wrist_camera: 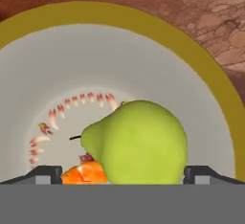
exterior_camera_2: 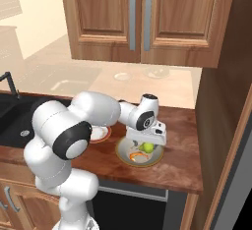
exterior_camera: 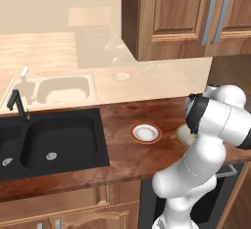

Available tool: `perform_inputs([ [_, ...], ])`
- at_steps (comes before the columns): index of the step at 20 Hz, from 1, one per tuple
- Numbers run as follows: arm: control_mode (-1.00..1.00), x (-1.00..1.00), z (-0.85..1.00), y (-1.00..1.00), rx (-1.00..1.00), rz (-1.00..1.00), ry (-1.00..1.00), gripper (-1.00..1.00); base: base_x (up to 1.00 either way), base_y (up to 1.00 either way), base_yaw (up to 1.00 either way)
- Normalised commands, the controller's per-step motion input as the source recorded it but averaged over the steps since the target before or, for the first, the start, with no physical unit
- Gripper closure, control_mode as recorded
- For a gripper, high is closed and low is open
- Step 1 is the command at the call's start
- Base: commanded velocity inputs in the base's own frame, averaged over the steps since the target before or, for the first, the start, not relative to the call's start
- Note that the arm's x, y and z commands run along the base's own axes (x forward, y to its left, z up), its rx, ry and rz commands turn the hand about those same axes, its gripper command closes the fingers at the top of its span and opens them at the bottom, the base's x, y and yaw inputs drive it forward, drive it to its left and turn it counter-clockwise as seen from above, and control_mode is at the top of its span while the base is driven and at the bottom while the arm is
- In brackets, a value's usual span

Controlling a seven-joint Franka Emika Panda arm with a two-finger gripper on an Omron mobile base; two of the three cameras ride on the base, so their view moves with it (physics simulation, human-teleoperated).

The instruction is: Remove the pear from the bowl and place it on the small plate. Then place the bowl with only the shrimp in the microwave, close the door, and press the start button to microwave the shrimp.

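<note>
In the left base view the bowl (exterior_camera: 182, 136) on the tabletop (exterior_camera: 122, 120) lies mostly behind the bent arm, in the right base view the jaws hang spread just above the pear (exterior_camera_2: 146, 147) and shrimp (exterior_camera_2: 134, 155), and in the hand view the pear (wrist_camera: 139, 144) sits between the spread fingertips (wrist_camera: 45, 174), the shrimp (wrist_camera: 83, 173) beside it.

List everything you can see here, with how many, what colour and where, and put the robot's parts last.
pear: one, yellow-green, in the bowl, between the open gripper's fingertips
shrimp: one, orange, in the bowl beside the pear
bowl: one, cream with a tan-gold rim, on the counter below the gripper
small plate: one, white with a reddish-orange rim, on the counter left of the bowl
sink: one, black, set into the counter at left
upper cabinets: wooden, grey handles, above the counter
counter: reddish-brown stone
arm: one, white
gripper: one, open, down over the bowl
</note>
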Motion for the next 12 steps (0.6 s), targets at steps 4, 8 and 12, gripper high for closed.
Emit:
perform_inputs([
  [4,-1.00,0.11,-0.11,-0.08,0.00,0.00,0.00,-1.00,0.00,0.00,0.00],
  [8,-1.00,0.04,-0.12,-0.02,0.00,0.00,0.00,-1.00,0.00,0.00,0.00],
  [12,-1.00,0.00,-0.22,0.00,0.00,0.00,0.00,-1.00,0.00,0.00,0.00],
])
